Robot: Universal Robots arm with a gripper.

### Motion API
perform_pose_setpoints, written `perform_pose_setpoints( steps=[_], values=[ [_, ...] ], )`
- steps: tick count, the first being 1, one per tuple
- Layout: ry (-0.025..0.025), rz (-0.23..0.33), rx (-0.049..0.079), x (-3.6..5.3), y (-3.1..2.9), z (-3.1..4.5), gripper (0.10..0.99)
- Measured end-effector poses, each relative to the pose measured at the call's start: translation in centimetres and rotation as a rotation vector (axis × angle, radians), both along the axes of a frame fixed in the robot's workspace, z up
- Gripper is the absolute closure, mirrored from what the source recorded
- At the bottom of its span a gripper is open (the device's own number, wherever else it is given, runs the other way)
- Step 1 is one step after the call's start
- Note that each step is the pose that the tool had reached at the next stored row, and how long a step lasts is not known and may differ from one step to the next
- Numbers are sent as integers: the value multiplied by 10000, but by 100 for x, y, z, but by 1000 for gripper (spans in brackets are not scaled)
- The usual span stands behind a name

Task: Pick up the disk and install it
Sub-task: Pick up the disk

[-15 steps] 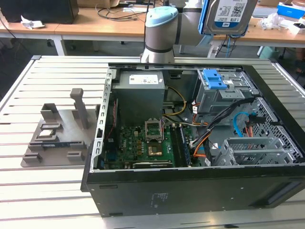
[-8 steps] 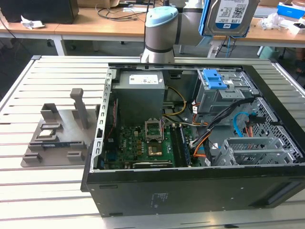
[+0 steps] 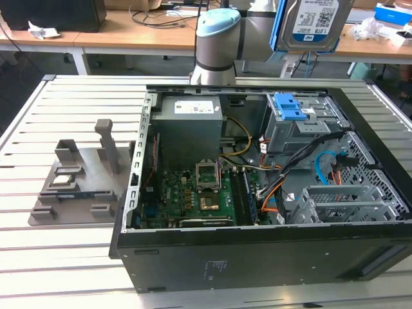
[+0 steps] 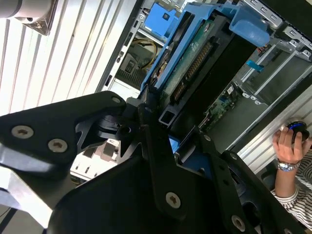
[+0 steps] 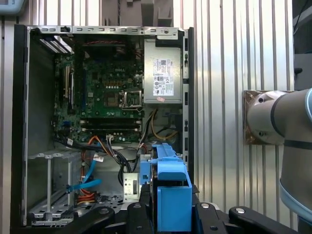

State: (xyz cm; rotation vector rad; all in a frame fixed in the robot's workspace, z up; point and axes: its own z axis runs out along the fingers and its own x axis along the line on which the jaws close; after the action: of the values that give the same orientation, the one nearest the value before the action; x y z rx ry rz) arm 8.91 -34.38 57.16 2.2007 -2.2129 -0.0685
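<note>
Gripper [image 5: 170, 217] clamped on disk [image 3: 314, 22], up over open PC case [image 3: 257, 261]; cables [image 3: 302, 154] & drive cage [image 3: 299, 125] below.

Robotics lab, set up as a computer-assembly test bench.

Told by a robot arm [image 3: 215, 45] mounted on a slatted aluminium table [image 3: 64, 257]; an open desktop computer case [image 3: 257, 257] lying on its side there, motherboard [image 3: 193, 193] and wiring bare; a grey plastic stand [image 3: 84, 174] with upright posts just beside the case; the disk [image 3: 315, 22] clamped in the gripper [image 5: 171, 209] above the case; and wooden desks [image 3: 122, 40] behind, strewn with cables [image 3: 164, 14].
</note>
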Motion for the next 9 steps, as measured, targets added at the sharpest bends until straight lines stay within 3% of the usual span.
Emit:
perform_pose_setpoints(
  steps=[2, 9],
  values=[
    [0, 0, -11, 0, -47, -2, 718],
    [0, 0, -23, 0, -117, -7, 718]
  ],
)
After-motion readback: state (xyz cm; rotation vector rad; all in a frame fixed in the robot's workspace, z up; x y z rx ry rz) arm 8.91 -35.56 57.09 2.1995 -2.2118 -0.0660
